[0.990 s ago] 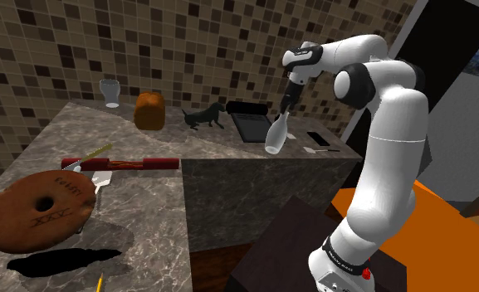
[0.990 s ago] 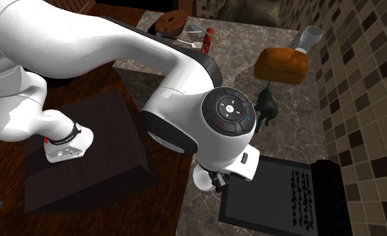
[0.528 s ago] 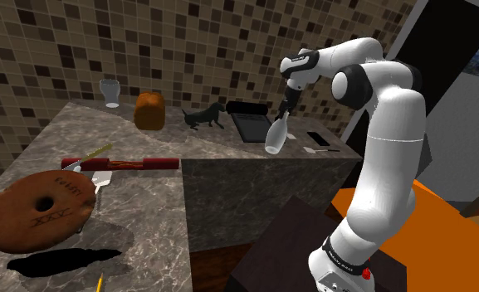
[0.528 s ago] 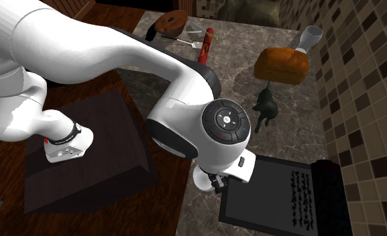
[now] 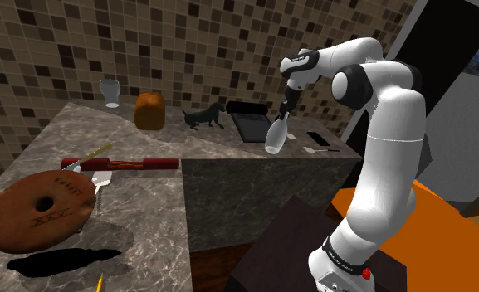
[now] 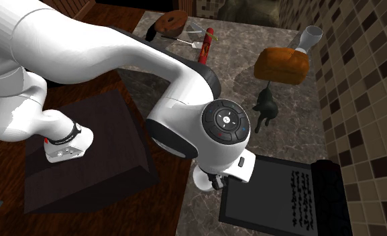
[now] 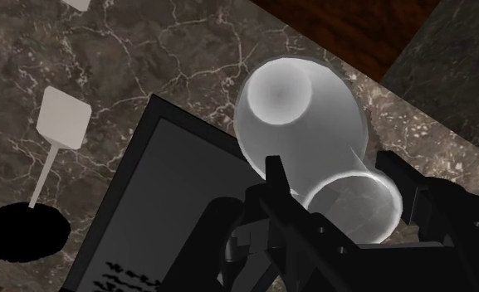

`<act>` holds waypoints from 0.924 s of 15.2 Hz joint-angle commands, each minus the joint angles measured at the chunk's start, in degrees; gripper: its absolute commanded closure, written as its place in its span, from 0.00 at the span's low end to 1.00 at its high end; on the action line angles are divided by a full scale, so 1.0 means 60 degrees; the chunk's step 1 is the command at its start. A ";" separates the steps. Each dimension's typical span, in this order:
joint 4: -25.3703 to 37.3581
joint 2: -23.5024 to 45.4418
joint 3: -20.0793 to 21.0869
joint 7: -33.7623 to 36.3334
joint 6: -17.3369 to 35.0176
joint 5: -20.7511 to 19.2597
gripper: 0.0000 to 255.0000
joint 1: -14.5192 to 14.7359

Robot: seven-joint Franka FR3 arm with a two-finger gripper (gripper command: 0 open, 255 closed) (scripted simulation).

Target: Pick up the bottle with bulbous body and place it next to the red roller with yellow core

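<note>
The gripper is open around the neck of the pale, translucent bottle, one black finger on each side. The bottle stands on the counter, its bulbous body lowest, close to the counter's front edge and just beside the near corner of a black laptop. In the wrist view its round body shows over the laptop's corner and the marbled counter top. The red roller lies well apart on the counter's other wing. A white spoon lies near the laptop.
</note>
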 commanded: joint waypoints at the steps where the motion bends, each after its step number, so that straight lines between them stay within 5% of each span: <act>1: -0.0002 0.0002 0.0001 0.0001 -0.0001 0.0000 1.00 0.0000; 14: 0.0677 -0.0164 -0.0064 0.0100 -0.0816 -0.0125 1.00 -0.0026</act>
